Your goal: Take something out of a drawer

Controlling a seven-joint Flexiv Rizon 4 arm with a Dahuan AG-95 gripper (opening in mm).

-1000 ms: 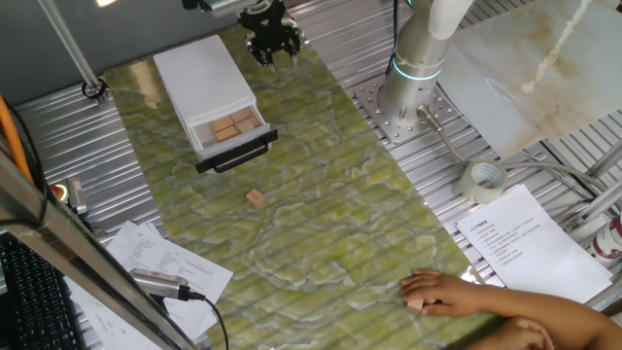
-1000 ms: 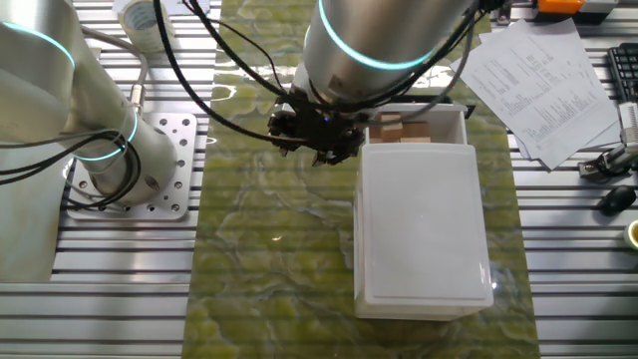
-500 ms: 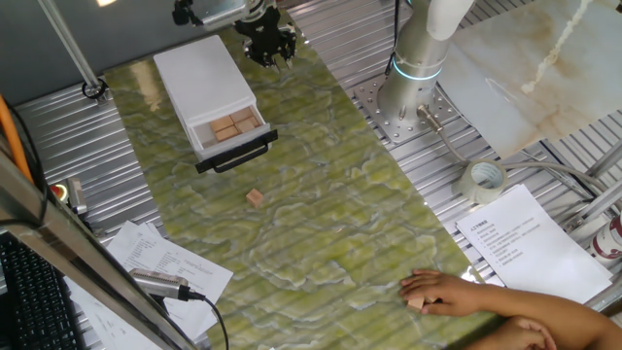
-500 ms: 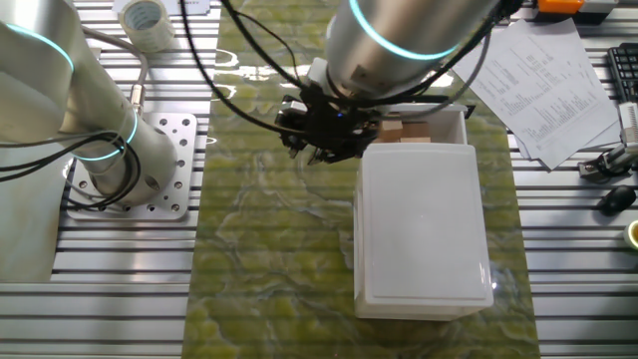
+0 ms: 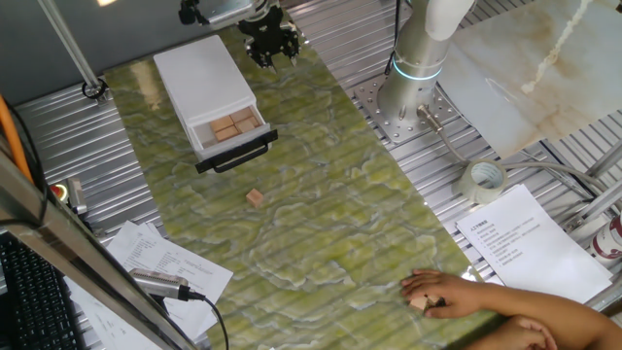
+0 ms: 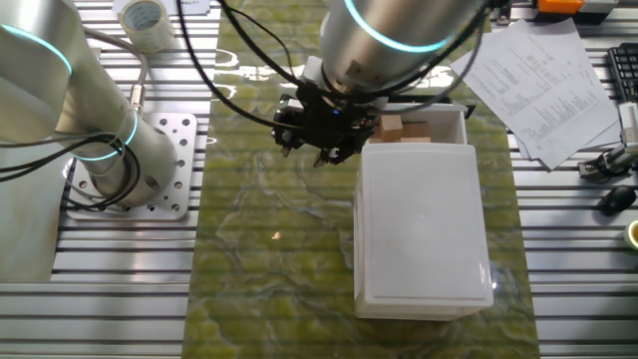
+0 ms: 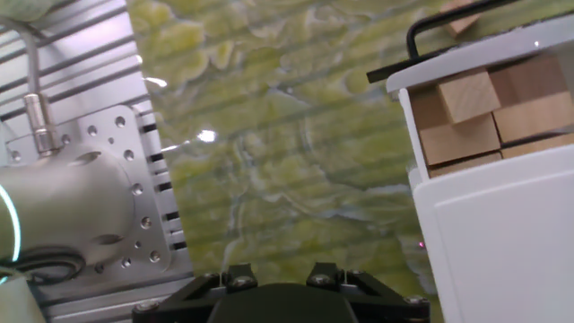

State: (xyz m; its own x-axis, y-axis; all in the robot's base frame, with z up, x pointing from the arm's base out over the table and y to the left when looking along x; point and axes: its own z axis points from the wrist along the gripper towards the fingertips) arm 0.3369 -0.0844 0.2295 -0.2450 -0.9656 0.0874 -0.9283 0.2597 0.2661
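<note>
From my station I saw a green marbled mat [image 5: 321,224] over the slatted table [image 5: 58,126]. A tape roll [image 5: 485,179] sat beside printed sheets [image 5: 530,243]. A keyboard [image 5: 29,297] lay at the corner, more papers [image 5: 160,262] near it.

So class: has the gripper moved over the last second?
No. The gripper stayed at the same place above the table, judged against the white box.

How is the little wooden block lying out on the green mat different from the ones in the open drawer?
The lone block lies by itself on the green mat, beyond the drawer's black handle. The drawer blocks sit packed together, touching, inside the white drawer. The lone block is free on all sides; the others are walled in. All look the same light tan wood.
</note>
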